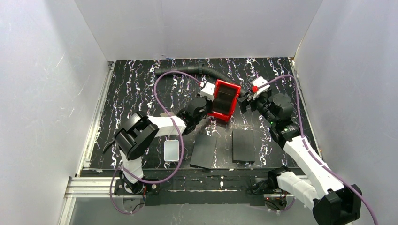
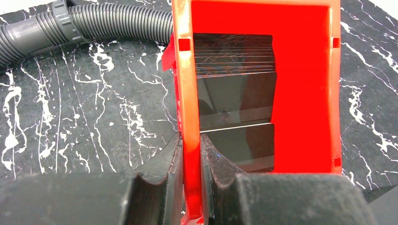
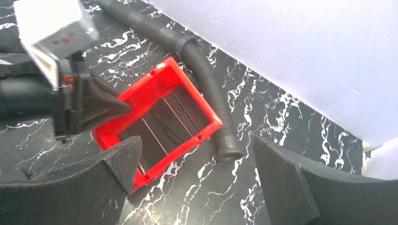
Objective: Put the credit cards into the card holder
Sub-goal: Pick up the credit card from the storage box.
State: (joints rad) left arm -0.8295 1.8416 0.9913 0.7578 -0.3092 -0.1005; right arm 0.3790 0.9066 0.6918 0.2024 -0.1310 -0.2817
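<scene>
A red plastic tray (image 1: 229, 84) is held up above the middle back of the table. My left gripper (image 1: 210, 104) is shut on its left wall (image 2: 190, 93), one finger inside and one outside. At the tray's far end lies a striped, fanned stack of thin credit cards (image 2: 234, 56) (image 3: 187, 110). Dark glossy flat faces (image 2: 239, 145) lie below the stack; I cannot tell whether they belong to the card holder. My right gripper (image 1: 244, 101) hangs open just right of the tray (image 3: 173, 159), its jaws wide with nothing between them.
A grey corrugated hose (image 1: 220, 72) (image 2: 94, 23) (image 3: 206, 79) curves behind the tray. Two flat black panels (image 1: 204, 151) (image 1: 244, 145) lie near the front edge, with a white rounded box (image 1: 172, 150) to their left. White walls enclose the table.
</scene>
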